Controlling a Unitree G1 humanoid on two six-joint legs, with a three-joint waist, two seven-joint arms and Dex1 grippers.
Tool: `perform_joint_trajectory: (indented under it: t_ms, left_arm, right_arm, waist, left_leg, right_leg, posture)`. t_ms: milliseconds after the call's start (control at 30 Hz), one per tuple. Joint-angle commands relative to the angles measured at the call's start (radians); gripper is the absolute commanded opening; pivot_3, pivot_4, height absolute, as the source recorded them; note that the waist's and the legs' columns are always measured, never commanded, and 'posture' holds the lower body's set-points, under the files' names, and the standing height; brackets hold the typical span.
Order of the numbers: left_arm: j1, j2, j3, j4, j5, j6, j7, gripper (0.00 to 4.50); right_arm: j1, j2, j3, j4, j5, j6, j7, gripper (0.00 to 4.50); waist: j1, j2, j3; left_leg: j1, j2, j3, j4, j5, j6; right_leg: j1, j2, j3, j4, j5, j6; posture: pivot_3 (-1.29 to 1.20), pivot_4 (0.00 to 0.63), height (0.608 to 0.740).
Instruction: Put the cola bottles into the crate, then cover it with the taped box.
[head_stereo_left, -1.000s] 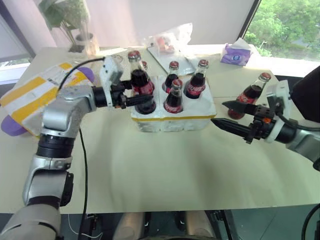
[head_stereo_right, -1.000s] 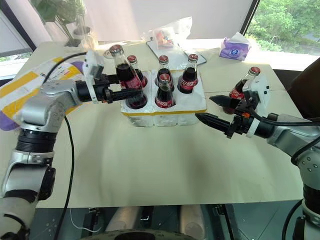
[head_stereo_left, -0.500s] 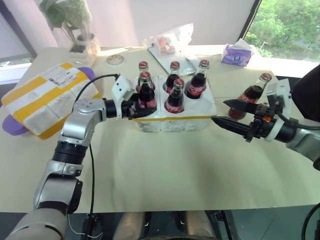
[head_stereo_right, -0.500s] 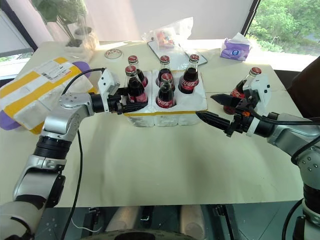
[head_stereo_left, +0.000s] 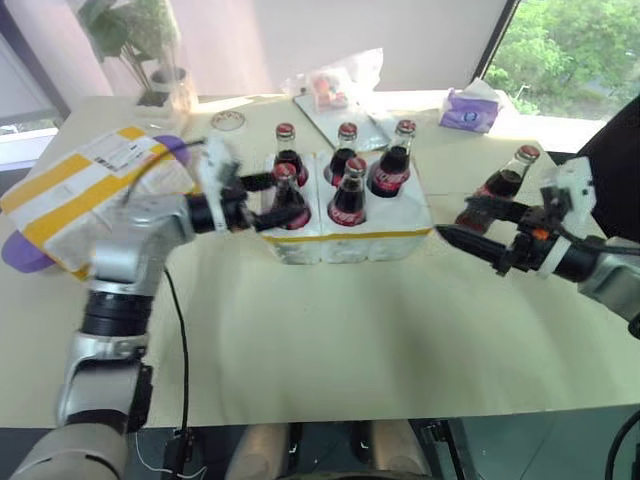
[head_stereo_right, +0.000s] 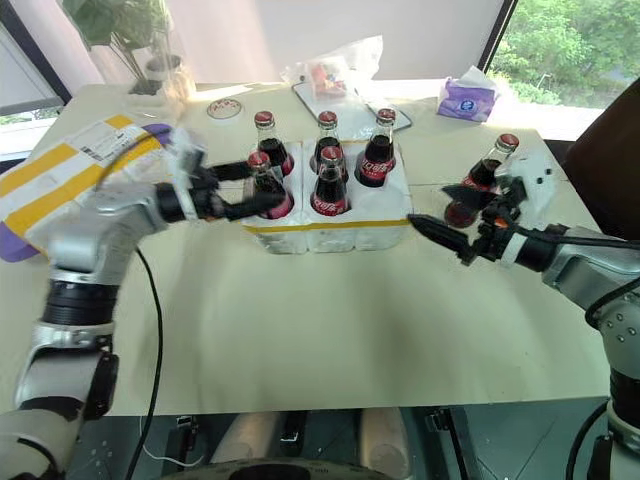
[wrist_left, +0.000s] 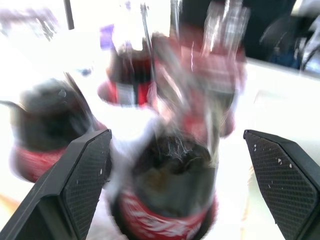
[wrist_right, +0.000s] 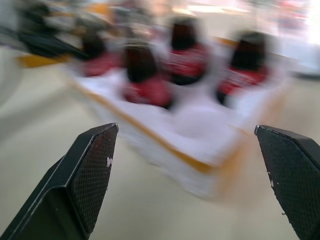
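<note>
Here, from the left eye view, the low white foam crate with a yellow tape band along its upper edge sits near the middle of the cream table. Five small glass cola bottles with red caps and red labels stand in its wells, three in the back row and two in the front, with the front well at 3 o'clock bare. The sixth bottle stands on the table at 3 o'clock from the crate, well apart from it. The left gripper comes in from 9 o'clock, its black fingers spread either side of the front bottle at that end without pinching it. The right gripper reaches in from the right, its fingers in front of the lone bottle, jaws wide, nothing in them. The white foam taped box with wide yellow bands and a white shipping label lies at 9 o'clock, a short gap from the crate.

In the right eye view, a purple tissue pack rests at 1 o'clock near the window.

In the left wrist view, the two fingers stand wide apart with a blurred bottle between them.

In the right wrist view, the fingers are far apart, facing the crate's side.
</note>
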Motion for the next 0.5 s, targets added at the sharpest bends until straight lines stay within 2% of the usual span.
perform_joint_trajectory:
  t_ms: [33,133,233,500]
  left_arm:
    - [-0.048,0.09,0.195,-0.121,-0.251,0.211,0.022,4.42]
    - [-0.021,0.162,0.264,-0.203,-0.371,0.302,0.019,4.42]
    - [0.04,0.221,0.255,-0.279,-0.375,0.298,-0.001,4.42]
    - [0.13,0.244,0.196,-0.362,-0.366,0.259,-0.001,4.42]
  right_arm:
    - [0.032,0.015,-0.089,0.053,-0.063,-0.027,-0.07,4.5]
    - [0.036,0.051,-0.1,0.128,-0.12,-0.049,-0.133,4.5]
    - [0.002,0.088,-0.08,0.217,-0.193,-0.094,-0.188,4.5]
    - [-0.141,0.143,-0.008,0.41,-0.274,-0.171,-0.168,4.5]
  waist:
    - [0.0,0.0,0.0]
    - [-0.001,0.0,0.0]
    - [0.001,0.001,0.0]
    - [-0.002,0.002,0.0]
  left_leg:
    - [0.0,0.0,0.0,0.0,0.0,0.0]
    - [0.001,0.0,0.0,0.0,0.0,0.0]
    - [0.005,0.0,0.0,0.0,0.0,0.0]
    - [0.01,0.0,0.001,0.0,0.0,0.0]
  right_leg:
    - [0.0,0.0,0.0,0.0,0.0,0.0]
    - [0.001,0.001,0.0,0.0,0.0,0.0]
    - [0.005,0.001,0.0,-0.001,0.0,0.0]
    - [0.01,0.003,0.001,-0.001,-0.002,-0.004]
  posture:
    - [0.0,0.15,0.74]
    - [0.0,0.15,0.74]
    - [0.0,0.15,0.74]
    - [0.0,0.15,0.74]
